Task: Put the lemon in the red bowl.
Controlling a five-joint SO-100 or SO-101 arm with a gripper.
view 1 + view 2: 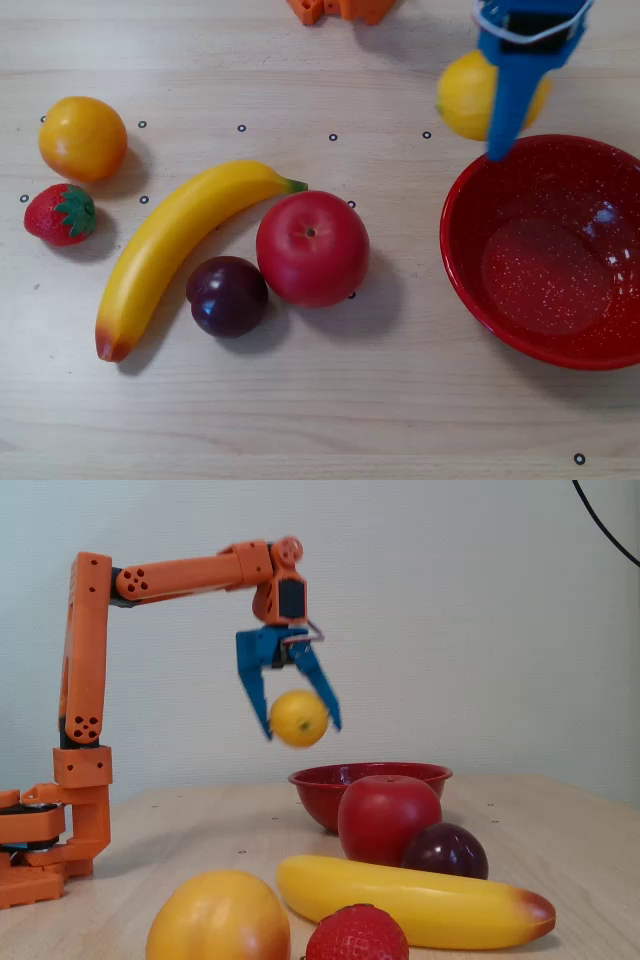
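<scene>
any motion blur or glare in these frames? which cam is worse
Fixed view: the gripper and lemon are softly motion-blurred, the rest sharp; lighting even. Overhead view: the blue fingers look slightly smeared, and there are white glare patches inside the red bowl, with soft shadows beside the apple and banana. Fixed view blurs more.

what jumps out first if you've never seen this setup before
The lemon hangs high in the air, clamped in the blue gripper of the orange arm, near the top right in the overhead view. Just below it there sits the big red bowl, empty. In the middle of the table, a long banana curves beside a red apple.
</scene>
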